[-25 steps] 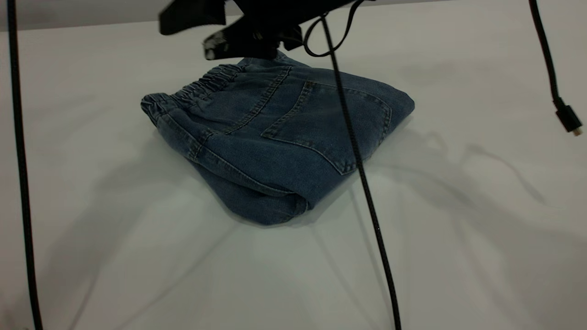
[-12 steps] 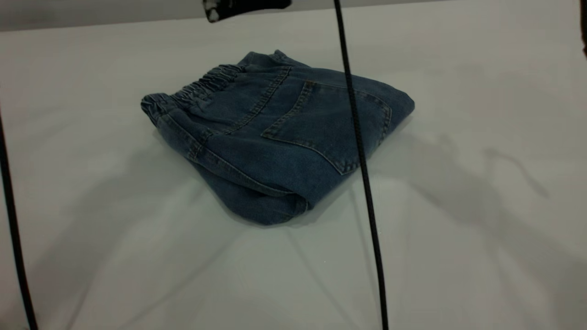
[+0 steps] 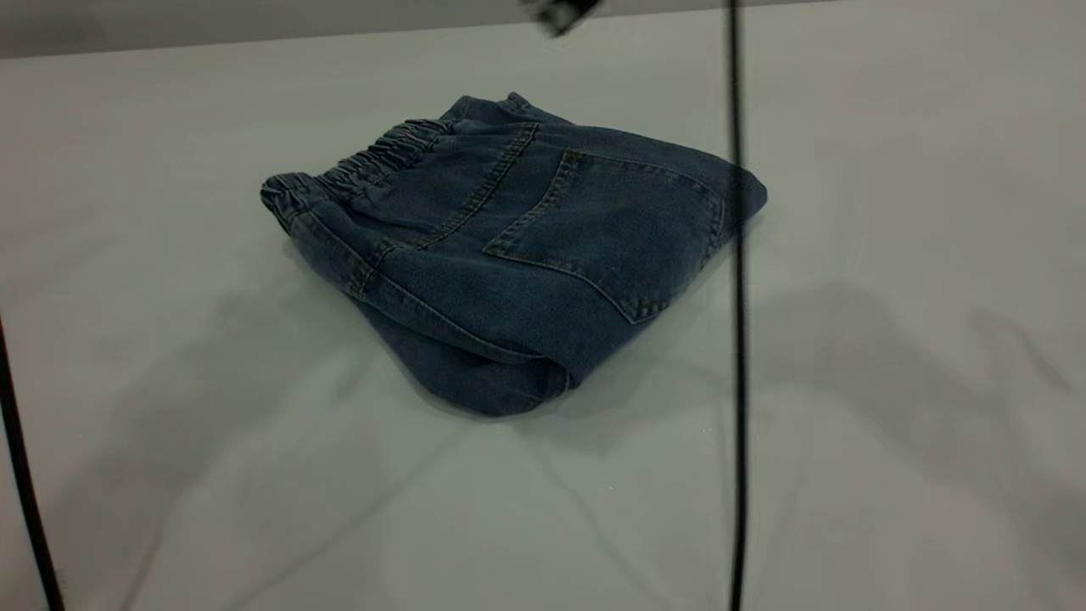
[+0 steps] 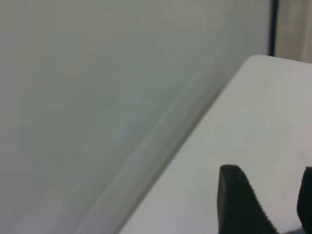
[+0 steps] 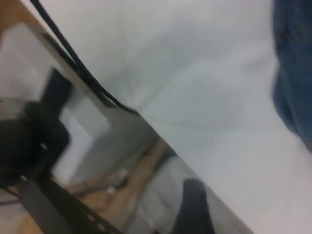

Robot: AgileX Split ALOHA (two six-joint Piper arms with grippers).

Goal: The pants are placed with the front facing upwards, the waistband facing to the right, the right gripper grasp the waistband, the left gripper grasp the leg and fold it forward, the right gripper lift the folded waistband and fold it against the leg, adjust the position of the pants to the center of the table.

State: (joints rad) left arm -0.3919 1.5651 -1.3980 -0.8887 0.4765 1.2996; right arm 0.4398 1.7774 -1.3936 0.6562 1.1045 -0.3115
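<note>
We're looking at the small blue denim short pants (image 3: 517, 255) lying folded into a compact bundle on the wide, smooth, pale grey table (image 3: 891, 467), roughly mid-table and a bit toward the far side in the exterior view. The gathered, ruffled elastic waistband (image 3: 356, 174) sits on the bundle's left far edge, and the patch pocket with tan stitching (image 3: 611, 229) faces up on top. A rounded fold of the denim points toward the camera.

Nothing is touching the pants. A thin black cable (image 3: 736, 339) hangs straight down in front of the bundle's right end, and another black cable (image 3: 21, 475) runs along the left edge of that view. A blurred black bit (image 3: 560, 12) pokes in at the very top, well above the pants.

From the left wrist view we see the left end effector (image 4: 270, 200) over a bare corner of the table, its two dark fingers (image 4: 239, 200) clearly apart with nothing between them. The right wrist view shows the table's edge, a strip of denim at one side and only one dark finger (image 5: 195, 207), but the right end effector's fingers are apart too
</note>
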